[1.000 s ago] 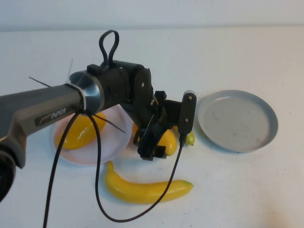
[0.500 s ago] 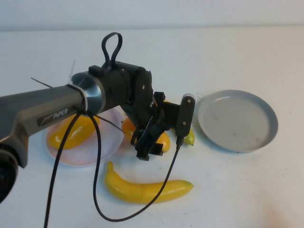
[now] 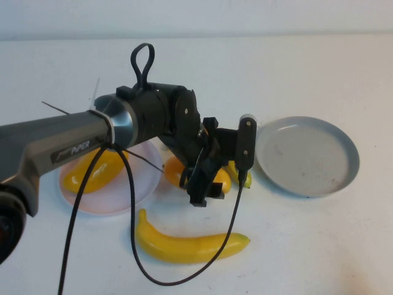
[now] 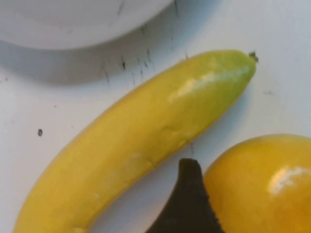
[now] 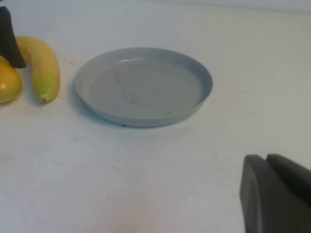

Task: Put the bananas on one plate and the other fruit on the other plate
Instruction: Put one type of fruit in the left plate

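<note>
My left gripper (image 3: 202, 189) is down between the two plates, its jaws open at an orange-yellow mango-like fruit (image 3: 175, 172). In the left wrist view one black finger (image 4: 187, 206) presses against this fruit (image 4: 262, 184). One banana (image 4: 136, 145) lies just beyond it, mostly hidden under the gripper in the high view, its green tip (image 3: 244, 179) near the grey plate (image 3: 307, 155). The second banana (image 3: 190, 244) lies in front. The other mango-like fruit (image 3: 95, 172) sits on the pink plate (image 3: 132, 190). My right gripper (image 5: 277, 194) is shut and empty, high over the table on the right side of the grey plate (image 5: 143, 85).
The left arm's black cable (image 3: 132, 246) loops down over the front banana. Bare white table lies in front of the grey plate and to its right (image 5: 121, 174).
My left gripper and the fruit by it shifted slightly left, then back right. The pink plate with its fruit slid a little to the left.
</note>
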{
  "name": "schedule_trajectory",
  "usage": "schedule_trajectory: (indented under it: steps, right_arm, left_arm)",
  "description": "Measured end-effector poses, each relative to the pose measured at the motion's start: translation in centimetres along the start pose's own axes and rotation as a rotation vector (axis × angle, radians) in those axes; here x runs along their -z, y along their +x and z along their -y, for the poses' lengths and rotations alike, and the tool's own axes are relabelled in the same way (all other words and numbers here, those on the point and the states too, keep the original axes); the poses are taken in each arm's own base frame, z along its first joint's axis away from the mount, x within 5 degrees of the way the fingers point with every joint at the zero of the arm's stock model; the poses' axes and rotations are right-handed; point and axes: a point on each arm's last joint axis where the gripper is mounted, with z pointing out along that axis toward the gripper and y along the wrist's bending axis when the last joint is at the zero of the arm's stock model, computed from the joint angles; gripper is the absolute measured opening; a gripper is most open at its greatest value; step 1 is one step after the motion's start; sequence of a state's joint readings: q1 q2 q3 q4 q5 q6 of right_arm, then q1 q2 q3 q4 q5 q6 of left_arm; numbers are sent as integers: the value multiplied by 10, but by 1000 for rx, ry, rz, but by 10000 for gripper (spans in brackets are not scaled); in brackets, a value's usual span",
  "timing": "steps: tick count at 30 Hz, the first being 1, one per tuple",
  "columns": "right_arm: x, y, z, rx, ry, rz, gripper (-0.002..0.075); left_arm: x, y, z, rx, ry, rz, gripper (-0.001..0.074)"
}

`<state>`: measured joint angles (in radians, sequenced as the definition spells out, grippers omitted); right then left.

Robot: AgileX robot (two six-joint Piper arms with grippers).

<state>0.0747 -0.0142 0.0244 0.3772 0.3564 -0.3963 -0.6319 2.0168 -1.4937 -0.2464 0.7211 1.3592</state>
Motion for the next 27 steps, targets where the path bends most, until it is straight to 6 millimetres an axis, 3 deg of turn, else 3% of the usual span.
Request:
schedule_trajectory:
  steps: [5, 8, 18, 27]
  right_arm:
    - [0, 0, 0, 0, 0, 0, -15]
    - [0, 0, 0, 0, 0, 0, -15]
    - [0, 0, 0, 0, 0, 0, -15]
    - [0, 0, 0, 0, 0, 0, -16]
  left_arm:
    - [0, -3, -3, 42, -27, 36, 609]
    - [0, -3, -3, 68, -30, 38, 645]
    - [36, -6, 0, 172, -15, 0, 657]
    - [31, 2, -1, 363, -38, -76, 657]
